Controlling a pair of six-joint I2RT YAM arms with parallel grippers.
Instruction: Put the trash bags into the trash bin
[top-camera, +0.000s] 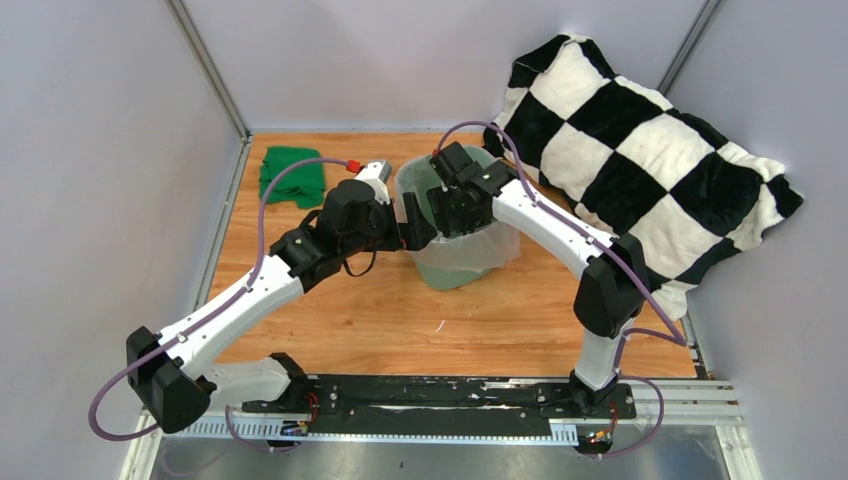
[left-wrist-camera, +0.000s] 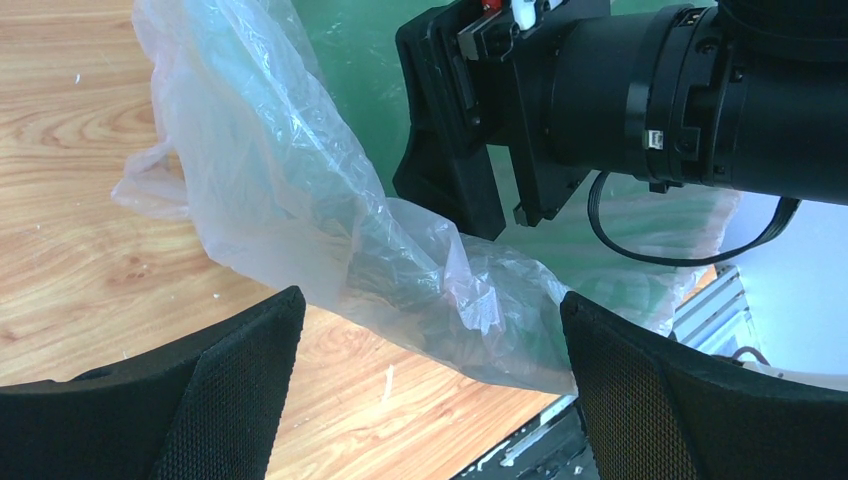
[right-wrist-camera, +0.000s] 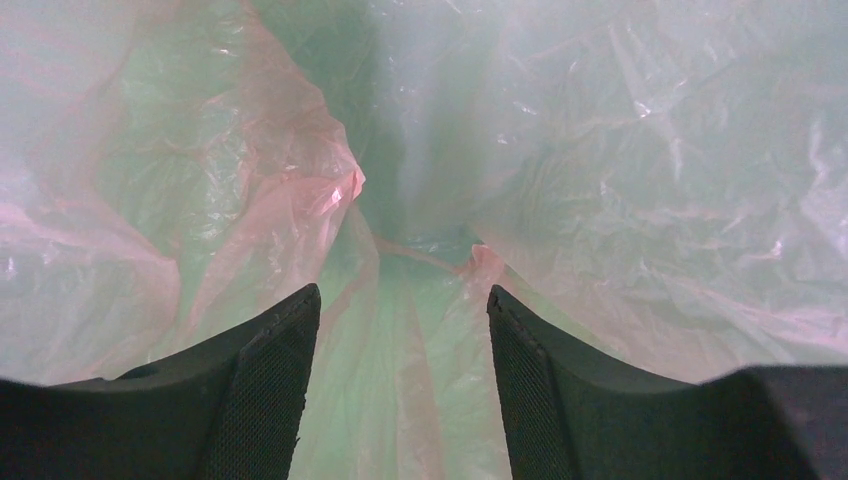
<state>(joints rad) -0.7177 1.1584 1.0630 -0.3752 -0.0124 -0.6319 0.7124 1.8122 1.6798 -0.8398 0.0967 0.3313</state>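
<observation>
The pale-pink trash bag (left-wrist-camera: 280, 180) lines the mint-green trash bin (left-wrist-camera: 355, 70) standing mid-surface (top-camera: 380, 320), its slack draped down the outer walls. The right end effector (right-wrist-camera: 402, 295) reaches down inside, fingers parted and gripping nothing, with loose film folded just ahead. The left end effector (left-wrist-camera: 430, 300), released wide, brackets the overhang from outside and is the nearer to it. Open boards lie in front, while a checkered cushion (top-camera: 640, 150) crowds the bin's right.

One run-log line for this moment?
state: translucent pale-pink plastic bag lining mint-green plastic bin, overhanging rim | left fingers: open, outside by overhang | right fingers: open, down inside bag
</observation>
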